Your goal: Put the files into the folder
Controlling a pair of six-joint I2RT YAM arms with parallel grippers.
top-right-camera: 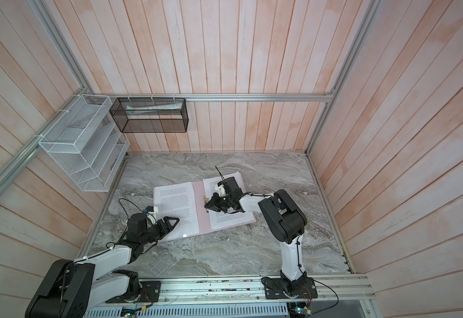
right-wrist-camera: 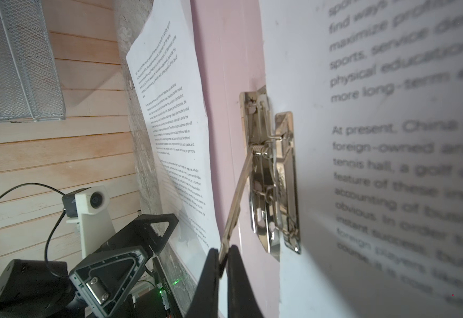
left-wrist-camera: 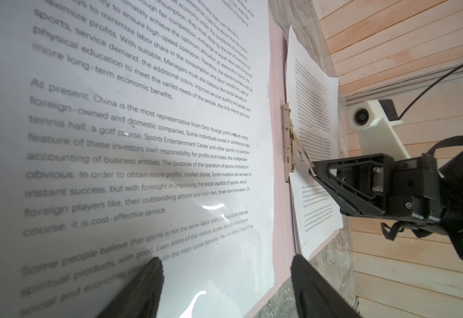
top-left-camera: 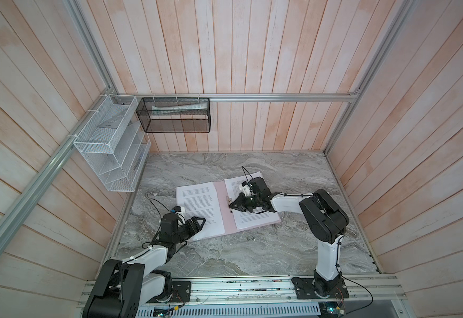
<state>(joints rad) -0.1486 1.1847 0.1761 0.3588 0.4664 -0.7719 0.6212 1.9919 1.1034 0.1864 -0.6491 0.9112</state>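
Right now the right claw (right-wrist-camera: 222, 256) is pinched shut on the tip of the thin lever (right-wrist-camera: 238, 198) of the clip (right-wrist-camera: 277, 179), at the spine of the folder (top-left-camera: 222, 209), which lies open on the tabletop (top-left-camera: 224, 256). Of the files, the left sheet (top-left-camera: 197, 203) lies on its left half and the right sheet (top-left-camera: 255, 217) on the right, edge at the clip. The left claw (left-wrist-camera: 224, 264) stands wide over the left sheet's near corner, gripping nothing. If the lever slips, it would likely spring shut and jolt the sheets. Pulling could also drag the light folder, since nothing seems to pin it.
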